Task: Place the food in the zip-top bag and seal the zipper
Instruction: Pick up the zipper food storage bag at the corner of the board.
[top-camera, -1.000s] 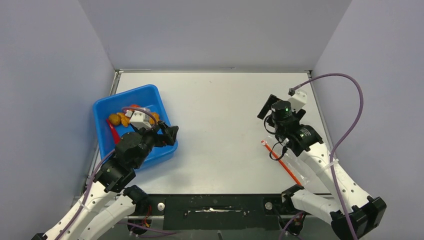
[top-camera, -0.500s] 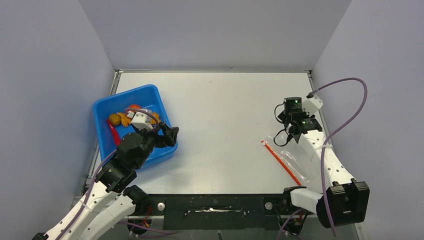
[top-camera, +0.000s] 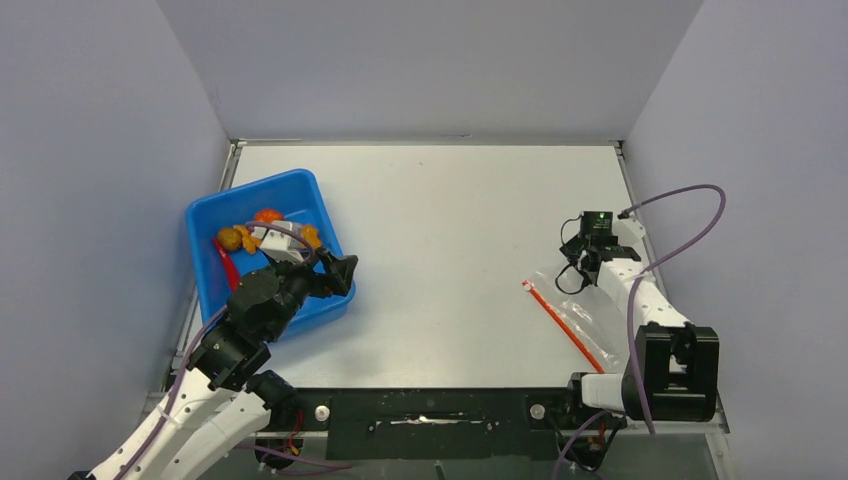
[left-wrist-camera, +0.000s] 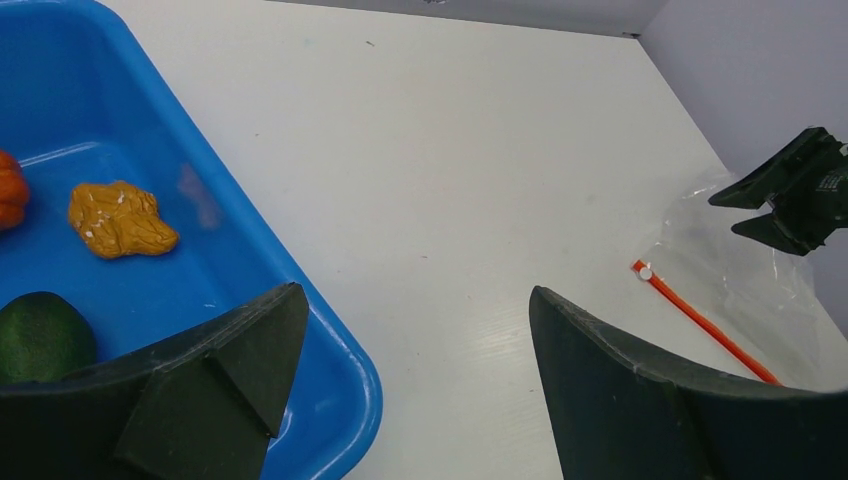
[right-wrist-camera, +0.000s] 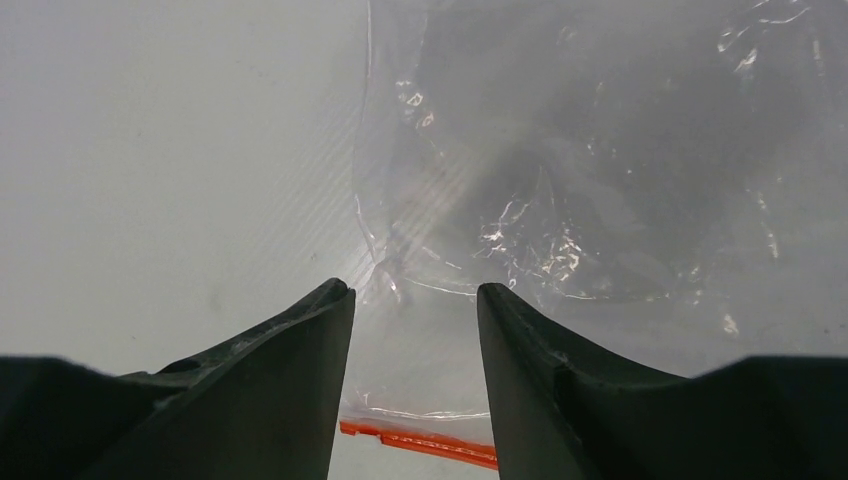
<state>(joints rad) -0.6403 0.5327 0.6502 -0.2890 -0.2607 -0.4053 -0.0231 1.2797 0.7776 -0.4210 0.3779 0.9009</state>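
Half-open, empty right gripper (right-wrist-camera: 415, 290) hovers over the clear plastic zip-top bag (right-wrist-camera: 600, 150), likely to grasp it; left gripper (left-wrist-camera: 415, 295) gapes, empty.

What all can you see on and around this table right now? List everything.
Blue plastic tray: one, blue, table's left side.
Orange round toy fruit: one, orange, in the tray.
Yellow-brown toy lumps: at least two, yellow-brown, in the tray.
Slim red toy chili: one, red, by the tray's left wall.
Dark green oval toy piece: one, green, in the tray.
Clear zip-top plastic bag: one, clear, flat on the table's right side.
Red-orange zipper strip: one, along the bag's mouth.
White table: one.
Left gripper: black, open, above the tray's right wall.
Right gripper: black, open, over the bag.
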